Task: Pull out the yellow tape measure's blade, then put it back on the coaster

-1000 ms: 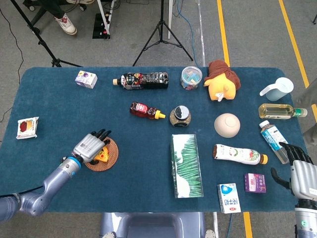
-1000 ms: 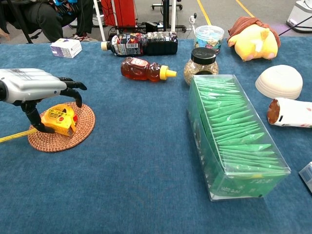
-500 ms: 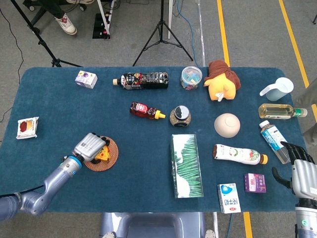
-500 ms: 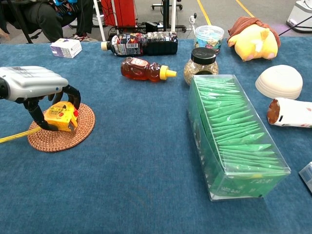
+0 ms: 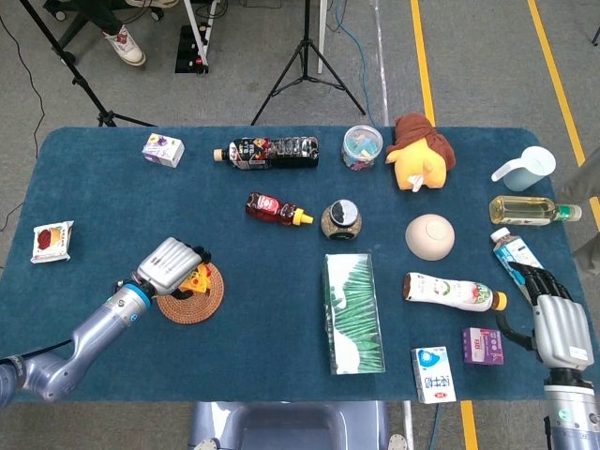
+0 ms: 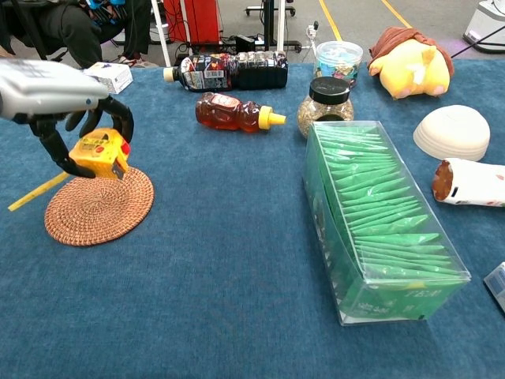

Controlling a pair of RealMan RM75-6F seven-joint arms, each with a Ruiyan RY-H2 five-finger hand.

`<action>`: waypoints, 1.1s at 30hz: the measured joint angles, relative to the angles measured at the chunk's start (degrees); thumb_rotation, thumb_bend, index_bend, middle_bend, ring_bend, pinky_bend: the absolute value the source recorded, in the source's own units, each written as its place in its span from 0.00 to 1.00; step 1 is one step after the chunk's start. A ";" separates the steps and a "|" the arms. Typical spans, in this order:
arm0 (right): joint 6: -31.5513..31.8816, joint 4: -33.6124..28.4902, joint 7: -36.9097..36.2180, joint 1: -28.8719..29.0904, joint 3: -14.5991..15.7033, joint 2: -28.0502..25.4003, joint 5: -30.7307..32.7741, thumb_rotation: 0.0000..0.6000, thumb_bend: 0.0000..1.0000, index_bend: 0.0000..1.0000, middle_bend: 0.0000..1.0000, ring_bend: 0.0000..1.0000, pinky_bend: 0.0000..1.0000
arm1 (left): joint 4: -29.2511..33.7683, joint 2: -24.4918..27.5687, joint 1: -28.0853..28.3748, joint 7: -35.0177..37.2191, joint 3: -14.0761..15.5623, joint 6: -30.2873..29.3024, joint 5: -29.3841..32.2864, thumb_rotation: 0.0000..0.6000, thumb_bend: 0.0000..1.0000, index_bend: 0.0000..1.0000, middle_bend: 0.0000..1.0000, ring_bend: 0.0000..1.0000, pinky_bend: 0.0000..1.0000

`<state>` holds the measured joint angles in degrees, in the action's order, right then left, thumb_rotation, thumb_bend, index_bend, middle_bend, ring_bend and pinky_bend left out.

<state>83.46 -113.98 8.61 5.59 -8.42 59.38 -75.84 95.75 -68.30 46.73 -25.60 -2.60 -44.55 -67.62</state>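
Note:
My left hand (image 6: 55, 99) grips the yellow tape measure (image 6: 98, 153) and holds it in the air just above the round woven coaster (image 6: 99, 206). A short length of yellow blade (image 6: 35, 192) sticks out to the left and slants down toward the table. In the head view the left hand (image 5: 169, 265) covers most of the tape measure (image 5: 196, 278) over the coaster (image 5: 192, 295). My right hand (image 5: 553, 323) hangs at the table's right edge with its fingers apart, holding nothing, beside a lying white bottle (image 5: 452, 293).
A clear box of green packets (image 6: 375, 215) lies in the middle. Behind it lie a honey bottle (image 6: 234, 112), a dark jar (image 6: 325, 103), a black bottle (image 6: 229, 73) and a plush toy (image 6: 410, 53). A bowl (image 6: 450, 132) sits to the right, small cartons (image 5: 483, 346) near the right hand.
My left hand closed on the tape measure and lifted it off the coaster, with the blade trailing left. My right hand moved a little forward toward the table.

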 measured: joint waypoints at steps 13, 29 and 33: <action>-4.13 -2.99 -3.47 3.60 -0.15 3.13 -2.48 1.00 0.32 0.15 0.20 0.16 0.24 | 4.57 7.79 7.76 2.48 -3.56 8.48 1.65 0.98 0.33 0.58 0.45 0.49 0.51; -7.57 -6.05 -8.75 7.13 -1.59 8.64 -0.33 1.00 0.22 0.09 0.17 0.15 0.25 | 6.98 9.87 15.46 1.36 -6.15 11.26 7.82 0.99 0.33 0.58 0.46 0.49 0.51; -8.59 -7.36 -10.16 8.23 -2.68 10.10 1.93 1.00 0.21 0.07 0.15 0.14 0.25 | 7.47 9.56 17.48 0.28 -6.50 11.30 9.95 0.98 0.33 0.58 0.46 0.49 0.51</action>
<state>74.88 -121.34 -1.55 13.82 -11.09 69.48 -73.91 103.22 -58.74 64.20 -25.33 -9.09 -33.24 -57.67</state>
